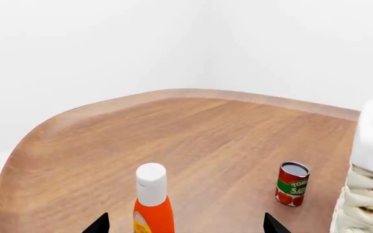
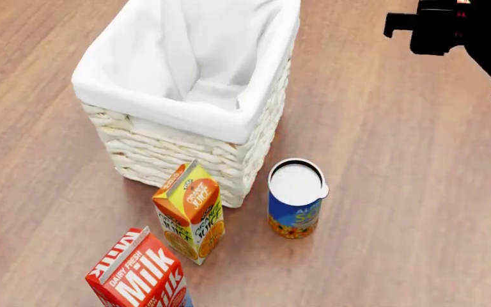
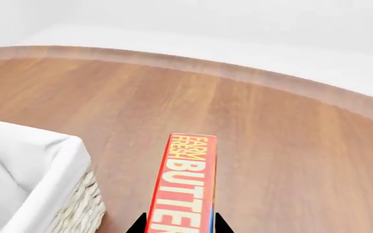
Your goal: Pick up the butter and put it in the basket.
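The butter (image 3: 185, 184), a slim red box with "FARM FRESH BUTTER" lettering and a blue side, points straight out from my right gripper (image 3: 178, 224), which is shut on its near end. It hangs over bare wood, beside a corner of the white wicker basket (image 3: 50, 160). In the head view the basket (image 2: 169, 109) stands at the upper middle, its cloth liner folded over the rim, with my right arm (image 2: 437, 29) off its right side. My left gripper (image 1: 186, 223) is open, its dark fingertips spread wide and holding nothing.
An orange bottle with a white cap (image 1: 152, 199) stands just ahead of the left gripper. A tomato sauce can (image 1: 293, 184) stands near the basket's side (image 1: 368, 194). In front of the basket are an orange juice carton (image 2: 190, 214), a milk carton (image 2: 139, 278) and a blue can (image 2: 296, 198).
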Available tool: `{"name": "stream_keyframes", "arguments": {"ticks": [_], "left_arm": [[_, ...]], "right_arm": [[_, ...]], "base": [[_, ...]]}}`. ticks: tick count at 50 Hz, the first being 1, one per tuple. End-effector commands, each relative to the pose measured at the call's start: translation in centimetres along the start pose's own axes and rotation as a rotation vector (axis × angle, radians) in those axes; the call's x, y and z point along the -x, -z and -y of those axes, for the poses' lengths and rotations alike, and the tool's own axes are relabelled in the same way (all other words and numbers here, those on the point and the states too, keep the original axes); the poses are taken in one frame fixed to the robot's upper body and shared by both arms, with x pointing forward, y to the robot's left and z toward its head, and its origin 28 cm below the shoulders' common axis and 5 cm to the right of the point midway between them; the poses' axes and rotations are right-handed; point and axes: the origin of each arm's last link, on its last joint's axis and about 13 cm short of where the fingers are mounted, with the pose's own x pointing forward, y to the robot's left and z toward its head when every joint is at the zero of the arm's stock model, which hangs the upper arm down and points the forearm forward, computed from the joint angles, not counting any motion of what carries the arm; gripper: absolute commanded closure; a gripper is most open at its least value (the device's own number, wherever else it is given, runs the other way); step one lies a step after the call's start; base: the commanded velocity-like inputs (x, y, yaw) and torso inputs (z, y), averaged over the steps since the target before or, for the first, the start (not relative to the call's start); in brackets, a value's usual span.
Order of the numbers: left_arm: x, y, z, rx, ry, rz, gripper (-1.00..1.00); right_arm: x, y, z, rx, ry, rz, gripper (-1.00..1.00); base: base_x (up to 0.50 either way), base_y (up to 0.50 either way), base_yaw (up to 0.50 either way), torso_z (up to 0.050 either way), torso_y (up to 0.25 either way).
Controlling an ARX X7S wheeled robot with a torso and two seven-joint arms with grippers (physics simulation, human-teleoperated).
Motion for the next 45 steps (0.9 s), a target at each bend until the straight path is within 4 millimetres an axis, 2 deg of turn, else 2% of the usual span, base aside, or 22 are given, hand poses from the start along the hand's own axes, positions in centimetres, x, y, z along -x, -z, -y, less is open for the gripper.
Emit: {"name": "stream_keyframes", "arguments": {"ticks": [1,15,22,45], "left_arm": [[0.2,-0.1,-0.1,0.022,0.0,-0.031,-1.0],[0.0,-0.1,-0.3,0.02,-0.004,-0.033,-1.0],[0.1,-0.3,-0.3,0.025,-0.006,-0.034,-1.0],[0.3,-0.2,-0.2,0.019,-0.007,-0.041,-1.0]], "right_arm": [[-1.8,-3.7,-1.9,-0.005,-0.104,-0.004,1.0],[-3.7,-5.5,-5.3,0.05,-0.31,-0.071,1.0],[-3.8,-5.1,-7.4,0.075,-0.45,-0.111,1.0],[-3.4,-5.7,-10.9,0.166,-0.67,-0.141,1.0]], "base": [[0.0,0.0,0.0,0.0,0.011],[0.0,0.0,0.0,0.001,0.001],[0.0,0.0,0.0,0.0,0.0],[0.0,0.0,0.0,0.0,0.001]]}}
